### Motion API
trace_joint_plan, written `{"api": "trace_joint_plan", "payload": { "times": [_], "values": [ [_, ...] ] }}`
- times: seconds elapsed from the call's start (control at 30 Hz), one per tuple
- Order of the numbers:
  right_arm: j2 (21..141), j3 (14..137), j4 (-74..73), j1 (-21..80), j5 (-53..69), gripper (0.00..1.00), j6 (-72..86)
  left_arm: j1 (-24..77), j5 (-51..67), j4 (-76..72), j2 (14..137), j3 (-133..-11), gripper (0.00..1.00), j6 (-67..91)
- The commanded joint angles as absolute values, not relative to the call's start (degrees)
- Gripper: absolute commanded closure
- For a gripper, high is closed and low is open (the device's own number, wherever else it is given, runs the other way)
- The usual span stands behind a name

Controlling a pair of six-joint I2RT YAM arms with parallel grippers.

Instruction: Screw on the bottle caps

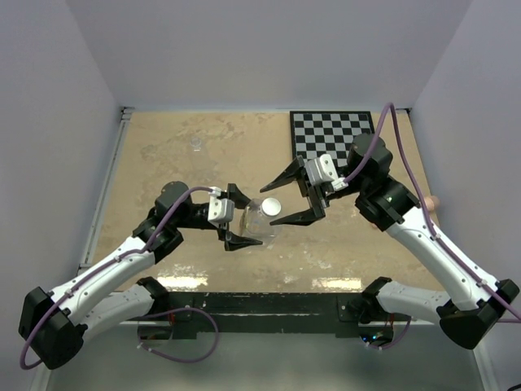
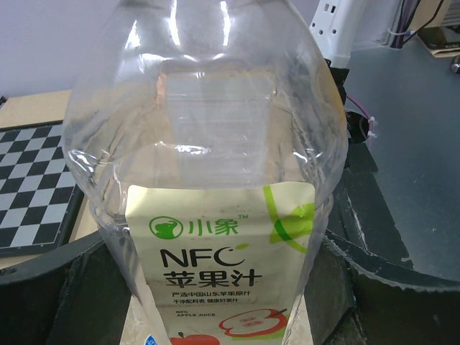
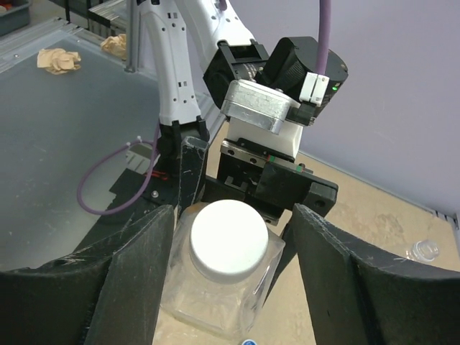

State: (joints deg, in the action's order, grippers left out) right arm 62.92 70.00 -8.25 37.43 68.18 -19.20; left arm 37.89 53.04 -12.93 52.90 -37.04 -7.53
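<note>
At the centre of the surface (image 1: 175, 167) we find the left tool (image 1: 252, 220) pinching the labelled bottle (image 2: 215, 180); the right tool (image 3: 233, 212) is spread astride its white cap (image 3: 228, 238), a gap each side, checkerboard (image 1: 334, 134) edge close behind

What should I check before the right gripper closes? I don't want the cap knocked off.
1. Labelled bottle clamped by the left gripper: ok.
2. White cap sitting on top of that bottle: ok.
3. Right gripper straddling the cap, jaws open with gaps on both sides: ok.
4. Cap already turned tight: cannot tell.
5. Short bottle well away from both arms: ok.
</note>
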Motion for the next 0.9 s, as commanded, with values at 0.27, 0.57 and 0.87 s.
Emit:
{"api": "trace_joint_plan", "payload": {
  "times": [0.27, 0.57, 0.87],
  "values": [
    [64.07, 70.14, -5.71, 37.97, 68.99, 0.48, -16.61, 38.41, 54.93, -18.90, 53.88, -39.37, 1.00, -6.59],
    [64.34, 70.14, -5.71, 37.97, 66.89, 1.00, -15.56, 40.43, 49.06, -18.72, 52.91, -39.29, 1.00, -7.82],
    [64.25, 68.21, -6.41, 37.97, 57.50, 1.00, -11.34, 48.77, 20.43, -16.88, 49.66, -38.76, 1.00, -11.07]
  ]
}}
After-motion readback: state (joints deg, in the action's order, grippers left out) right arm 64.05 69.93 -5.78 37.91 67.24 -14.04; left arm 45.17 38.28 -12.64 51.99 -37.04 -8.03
